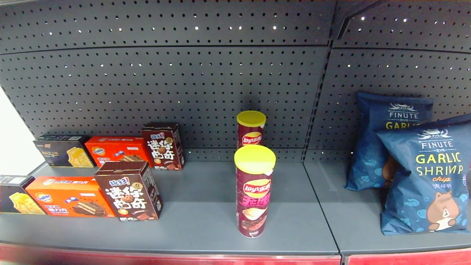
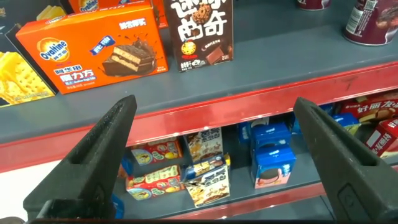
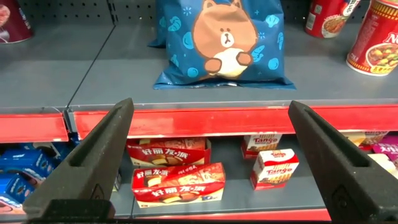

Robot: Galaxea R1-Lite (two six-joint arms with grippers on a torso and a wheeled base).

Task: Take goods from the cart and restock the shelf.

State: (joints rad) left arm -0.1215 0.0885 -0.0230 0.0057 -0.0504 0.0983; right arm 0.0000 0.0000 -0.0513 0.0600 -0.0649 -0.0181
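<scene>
Now the shelf [image 1: 206, 191] holds two cans [image 1: 254, 191], two blue bags [image 1: 427, 180] and six boxes [image 1: 128, 191]. Left gripper [image 2: 213, 103] and right gripper [image 3: 211, 104] are both spread wide.

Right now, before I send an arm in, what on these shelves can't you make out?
Rear chip can: head view, lower half hidden by the front chip can.
Rear blue bag: head view, one side covered by the front blue bag.
Front black box: head view, cut by the left edge.
Lower-shelf red boxes: left wrist view, partly behind the left gripper.
</scene>
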